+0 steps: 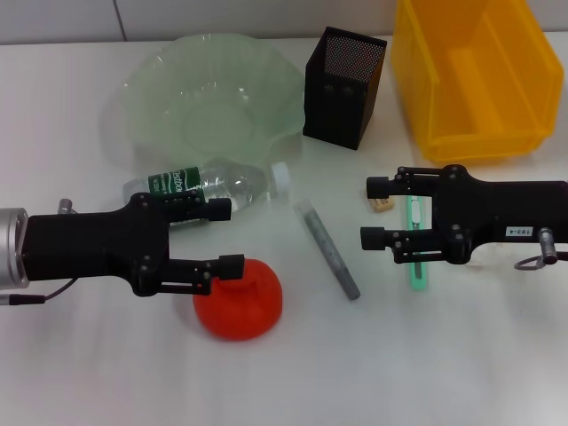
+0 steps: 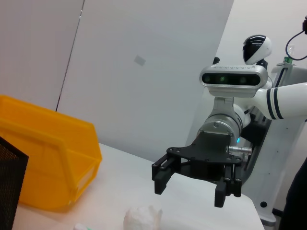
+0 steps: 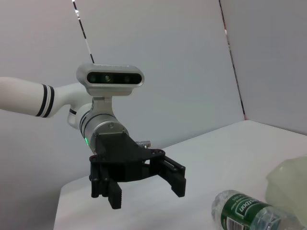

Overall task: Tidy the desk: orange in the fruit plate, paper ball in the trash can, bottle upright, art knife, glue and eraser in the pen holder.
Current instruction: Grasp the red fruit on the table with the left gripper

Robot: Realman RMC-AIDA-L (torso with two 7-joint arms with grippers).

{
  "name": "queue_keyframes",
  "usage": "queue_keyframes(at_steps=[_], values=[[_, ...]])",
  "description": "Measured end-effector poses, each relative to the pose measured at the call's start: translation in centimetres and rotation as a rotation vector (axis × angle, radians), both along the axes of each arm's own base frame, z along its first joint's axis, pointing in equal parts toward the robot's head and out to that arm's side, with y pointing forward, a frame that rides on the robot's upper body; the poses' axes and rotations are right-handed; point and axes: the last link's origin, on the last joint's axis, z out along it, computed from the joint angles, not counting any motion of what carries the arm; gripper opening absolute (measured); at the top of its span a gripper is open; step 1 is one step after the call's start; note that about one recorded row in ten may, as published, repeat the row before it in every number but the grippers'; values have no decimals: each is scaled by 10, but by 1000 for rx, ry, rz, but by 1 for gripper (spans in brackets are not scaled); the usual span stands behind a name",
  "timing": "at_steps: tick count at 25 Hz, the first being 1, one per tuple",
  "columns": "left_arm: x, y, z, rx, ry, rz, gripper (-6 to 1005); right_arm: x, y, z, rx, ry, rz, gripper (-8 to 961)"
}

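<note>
The red-orange orange (image 1: 238,302) sits on the desk (image 1: 444,355) at the front, just beyond the lower finger of my open left gripper (image 1: 226,237). The bottle (image 1: 209,186) lies on its side behind that gripper, beside the pale-green fruit plate (image 1: 213,89). My right gripper (image 1: 374,213) hovers open over the tan eraser (image 1: 382,204) and a green stick (image 1: 415,266). A grey stick (image 1: 328,248) lies between the arms; I cannot tell which stick is the art knife and which the glue. The paper ball (image 2: 141,218) shows only in the left wrist view, near the right gripper (image 2: 191,191).
The black mesh pen holder (image 1: 344,84) stands at the back centre, with the yellow trash can (image 1: 475,75) to its right. The right wrist view shows the left gripper (image 3: 147,194), the bottle (image 3: 244,213) and the plate's rim (image 3: 292,187).
</note>
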Motion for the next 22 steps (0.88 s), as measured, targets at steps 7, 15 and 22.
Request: queue_keyframes(at_steps=[7,15,22], values=[[1,0,0,-2,0,-2,846,1,1,0,2,-12,0,755],[1,2,-2,-3,3,5,846,1,1,1,1,-21,3,752],[-1,2,-9,-6,32,11,847,1,1,1,-3,-18,5,750]])
